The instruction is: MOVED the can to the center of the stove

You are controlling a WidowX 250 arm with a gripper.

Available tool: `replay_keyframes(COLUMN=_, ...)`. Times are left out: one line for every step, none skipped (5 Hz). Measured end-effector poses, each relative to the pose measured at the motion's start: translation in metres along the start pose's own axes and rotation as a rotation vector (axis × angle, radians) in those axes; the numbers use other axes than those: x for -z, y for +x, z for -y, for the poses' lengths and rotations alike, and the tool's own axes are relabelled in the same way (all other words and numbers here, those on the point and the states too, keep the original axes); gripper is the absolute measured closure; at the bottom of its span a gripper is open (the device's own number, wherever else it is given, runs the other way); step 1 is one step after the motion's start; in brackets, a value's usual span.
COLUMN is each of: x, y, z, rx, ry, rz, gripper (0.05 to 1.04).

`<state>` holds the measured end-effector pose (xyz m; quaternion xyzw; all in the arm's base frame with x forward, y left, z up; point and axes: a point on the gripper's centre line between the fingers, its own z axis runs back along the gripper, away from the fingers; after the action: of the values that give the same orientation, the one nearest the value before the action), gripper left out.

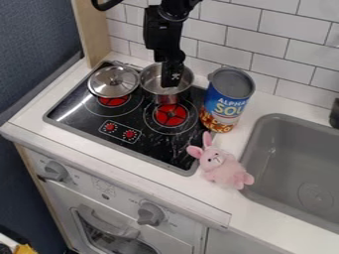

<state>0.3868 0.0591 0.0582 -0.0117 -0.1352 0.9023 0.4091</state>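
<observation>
My black gripper (pixel 172 77) hangs down from the top edge over the open silver pot (pixel 151 85), its lower end overlapping the pot's mouth. To the right of it, apart from the gripper, a tall blue can (pixel 227 99) with a grey top stands upright at the right edge of the black stove (pixel 92 116). The stove's red burner (pixel 170 115) shows just in front of the pot, left of the can.
A silver lid (pixel 113 82) lies at the stove's back left. A pink plush rabbit (pixel 222 166) sits on the counter by the stove's front right corner. The grey sink (pixel 291 154) is at the right, and a tiled wall (pixel 275 32) stands behind.
</observation>
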Motion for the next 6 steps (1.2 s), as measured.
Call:
replay_keyframes(x=0.014, y=0.001, z=-0.006, rx=0.007, ry=0.031, rz=0.022, gripper=0.083)
replay_keyframes(x=0.003, y=0.0, z=-0.004, rx=0.004, ry=0.002, rz=-0.009, gripper=0.083)
replay_keyframes(x=-0.019, y=0.002, z=0.001, rx=-0.013, ry=-0.044, rz=-0.046, gripper=0.083)
replay_keyframes(x=-0.029, y=-0.006, z=-0.005, rx=-0.009, ry=-0.05, rz=-0.07, gripper=0.083)
replay_keyframes(x=-0.042, y=-0.037, z=-0.021, rx=0.085, ry=-0.039, rz=-0.135, gripper=0.083)
replay_keyframes(x=-0.059, y=-0.075, z=-0.038, rx=0.186, ry=-0.054, rz=-0.17, gripper=0.083)
